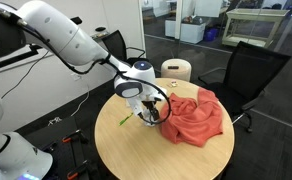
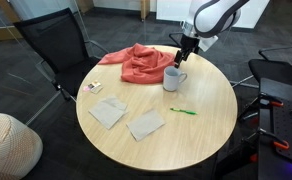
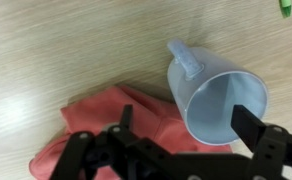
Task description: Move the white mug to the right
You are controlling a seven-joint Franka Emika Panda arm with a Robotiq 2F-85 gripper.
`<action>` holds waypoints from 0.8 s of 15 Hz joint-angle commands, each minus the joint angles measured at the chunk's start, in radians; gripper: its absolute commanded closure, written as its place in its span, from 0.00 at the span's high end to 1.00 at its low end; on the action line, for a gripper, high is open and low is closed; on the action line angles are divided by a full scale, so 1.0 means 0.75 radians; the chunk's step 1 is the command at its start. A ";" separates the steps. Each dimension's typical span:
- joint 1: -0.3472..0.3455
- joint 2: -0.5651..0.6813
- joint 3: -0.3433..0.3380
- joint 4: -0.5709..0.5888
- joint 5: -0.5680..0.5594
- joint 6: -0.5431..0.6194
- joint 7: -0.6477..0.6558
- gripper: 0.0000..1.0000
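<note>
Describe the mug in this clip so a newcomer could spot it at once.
On the round wooden table, find the crumpled red cloth. The white mug stands upright right beside the cloth's edge, under the end effector. It is the only upright cylindrical thing on the tabletop; the white paper pieces lie flat.

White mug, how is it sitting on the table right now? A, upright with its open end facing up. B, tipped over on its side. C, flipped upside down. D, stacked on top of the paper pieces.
A. The white mug stands upright on the bare wood beside the red cloth, and the wrist view looks down into its open mouth.
</note>
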 commanded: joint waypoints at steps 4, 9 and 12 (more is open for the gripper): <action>-0.006 0.085 0.007 0.061 -0.063 0.024 0.051 1.00; 0.003 0.142 -0.001 0.103 -0.102 0.019 0.074 1.00; 0.010 0.171 -0.006 0.131 -0.128 0.016 0.104 1.00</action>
